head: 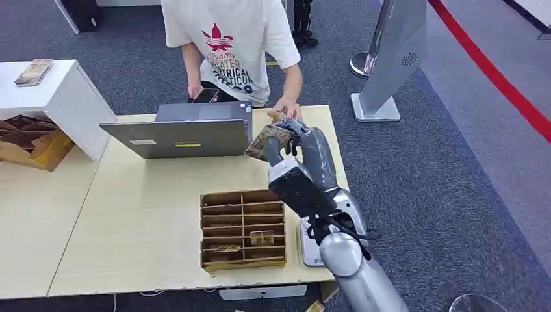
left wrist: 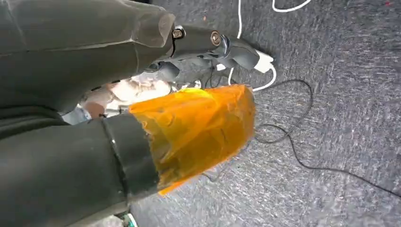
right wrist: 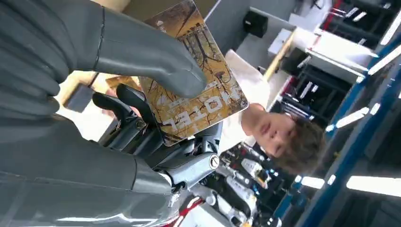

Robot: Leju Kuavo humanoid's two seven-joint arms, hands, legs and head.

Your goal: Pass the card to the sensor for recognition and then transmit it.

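card handover at the desk
right hand (head: 295,153) pinched the card (head: 265,142), raised toward a person's hand (head: 284,109), likely offering it.

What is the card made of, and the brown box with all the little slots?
The card in the right hand looks like stiff plastic or coated card: flat, glossy, printed with trees and "HOTEL". The slotted box looks like plain cardboard: dull brown, with thin dividers. A person's hand is close to the card.
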